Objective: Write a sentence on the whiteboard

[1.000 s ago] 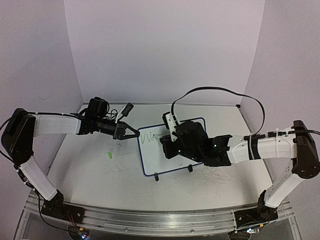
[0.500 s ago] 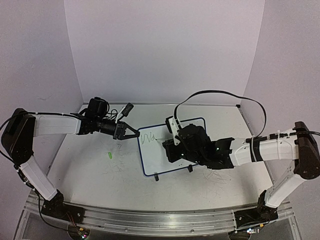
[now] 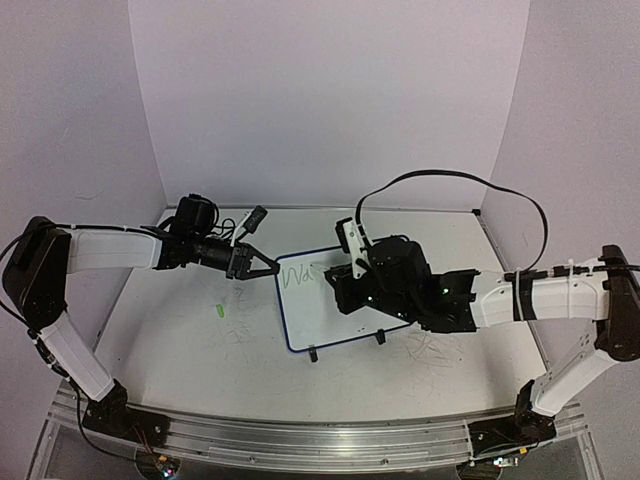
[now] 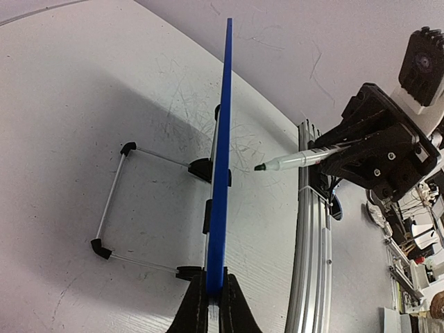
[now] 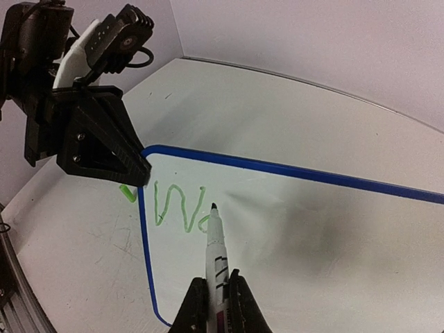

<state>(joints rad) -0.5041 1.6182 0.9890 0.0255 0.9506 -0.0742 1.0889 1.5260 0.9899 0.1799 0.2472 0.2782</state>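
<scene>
The whiteboard [image 3: 305, 318], white with a blue rim, leans on its wire stand at mid-table. My left gripper [image 3: 268, 270] is shut on the board's left edge; the left wrist view shows the blue rim [image 4: 223, 139] edge-on between the jaws of my left gripper [image 4: 214, 295]. My right gripper [image 5: 218, 286] is shut on a white marker [image 5: 216, 253] with a dark tip. That tip sits just right of the green letters "Wa" [image 5: 177, 205], the start of the sentence. In the left wrist view the marker [image 4: 298, 161] looks slightly off the board's face.
A small green cap [image 3: 219, 310] lies on the table left of the board, also seen in the right wrist view [image 5: 127, 194]. The board's stand [image 4: 114, 201] juts out behind it and two black feet [image 3: 313, 353] sit in front. Faint scribbles mark the tabletop.
My right gripper has moved up slightly with the marker, and the green writing still reads "Wa". The left arm has not moved.
</scene>
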